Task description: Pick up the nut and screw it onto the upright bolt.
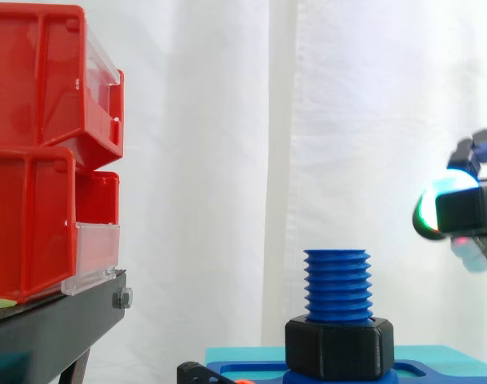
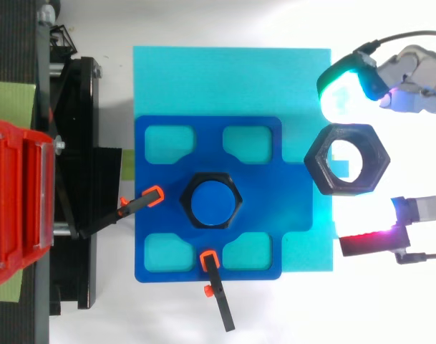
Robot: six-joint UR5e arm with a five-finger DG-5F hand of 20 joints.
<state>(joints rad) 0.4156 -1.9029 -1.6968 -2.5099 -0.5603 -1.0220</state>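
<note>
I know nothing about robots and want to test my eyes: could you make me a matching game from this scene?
1 bolt
2 loose nut
3 red bins
4 hand

a on the black stand
b upright in the blue plate
c held in the air
d gripping, pads glowing

Pairs: 1-b, 2-c, 3-a, 4-d

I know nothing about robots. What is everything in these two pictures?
mat: one, cyan, centre of the top view
base plate: one, blue, on the mat
bolt: one, blue, upright at the plate's middle
seated nut: one, black, round the bolt's foot
loose nut: one, black, right of the plate
clamps: two, black with orange tips, at the plate's edges
stand: one, black, at left
bins: two, red, stacked on the stand
robot hand: one, grey, holding the loose nut
</note>
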